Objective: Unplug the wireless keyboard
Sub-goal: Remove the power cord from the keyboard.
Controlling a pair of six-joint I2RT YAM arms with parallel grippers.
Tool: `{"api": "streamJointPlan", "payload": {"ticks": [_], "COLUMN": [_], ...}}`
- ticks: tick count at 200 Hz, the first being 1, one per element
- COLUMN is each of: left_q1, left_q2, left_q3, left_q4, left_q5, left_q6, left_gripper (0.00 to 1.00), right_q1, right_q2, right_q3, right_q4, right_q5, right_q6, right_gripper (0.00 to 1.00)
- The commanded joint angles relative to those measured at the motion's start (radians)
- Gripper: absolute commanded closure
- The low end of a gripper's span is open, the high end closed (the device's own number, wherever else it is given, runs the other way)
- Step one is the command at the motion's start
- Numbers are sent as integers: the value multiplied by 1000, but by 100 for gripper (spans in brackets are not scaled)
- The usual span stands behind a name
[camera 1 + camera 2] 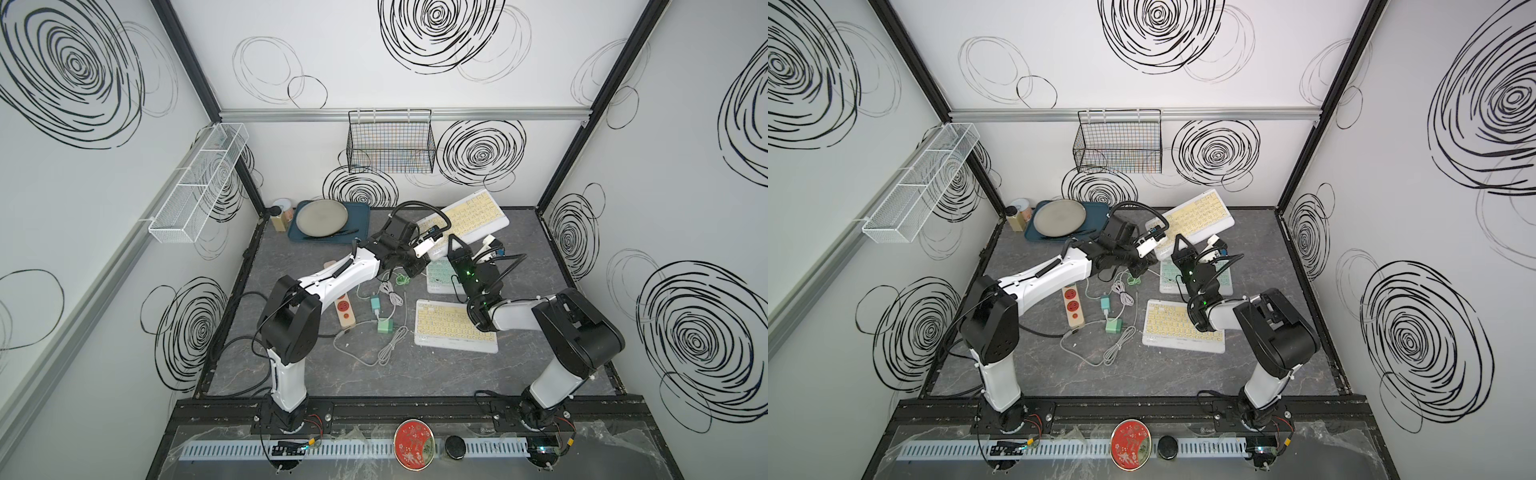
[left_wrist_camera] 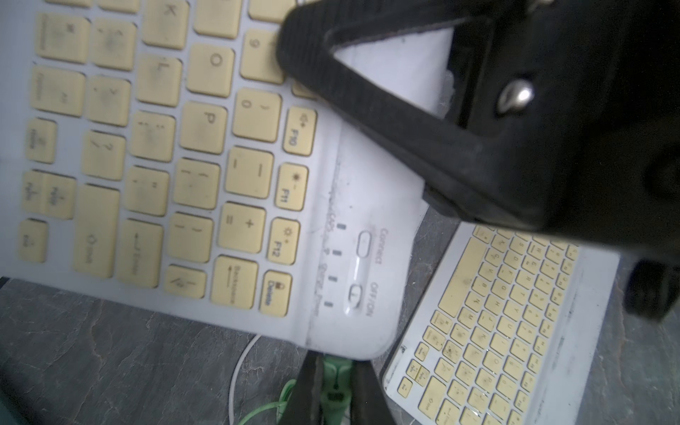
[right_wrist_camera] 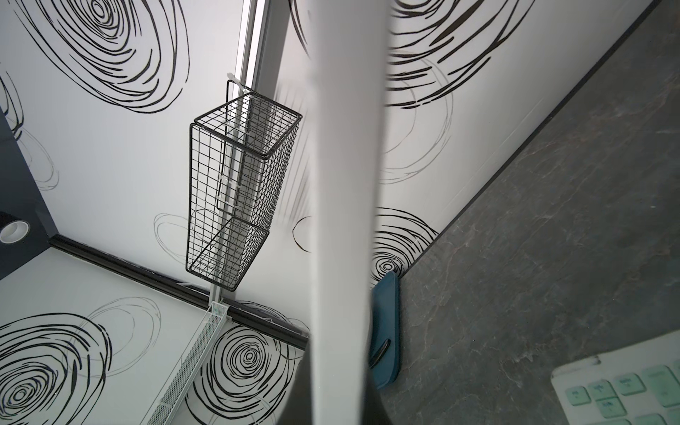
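Left wrist view: the left fingers point(image 2: 311, 390) sit narrow against both sides of a green plug point(image 2: 335, 386) at the edge of the white, yellow-keyed keyboard point(image 2: 331, 206), while the right fingers point(image 2: 368, 103) clamp that keyboard near its number row. In both top views the keyboard point(image 1: 469, 216) point(image 1: 1200, 216) is held up slantwise above the back of the worktop point(image 1: 415, 374), just beyond a green-keyed keyboard point(image 1: 438, 278).

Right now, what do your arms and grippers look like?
The left arm and right arm match: white shells between bulky black joint housings. A black corrugated cable loops over each wrist. The left gripper and right gripper are black; the right's fingers are hollow triangular frames. A green light glows on the right wrist.
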Motion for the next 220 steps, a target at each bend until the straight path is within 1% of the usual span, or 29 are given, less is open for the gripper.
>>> {"api": "streamJointPlan", "payload": {"ticks": [1,105,220], "left_q1": [-2,-4,-6], "left_q2": [14,7,-3], "left_q3": [17,-6,-19], "left_q4": [55,53,55], "left_q5": [17,26,12], "left_q6": [5,24,32], "left_gripper": [100,100,100], "right_q1": [12,5,-18], "right_q2": [-8,-28,-63], "right_q3": [17,9,-17], "right_q4": [108,92,69], "right_q5": [-9,5,12], "right_q6": [3,-4,-3], "right_gripper": [100,100,100]}}
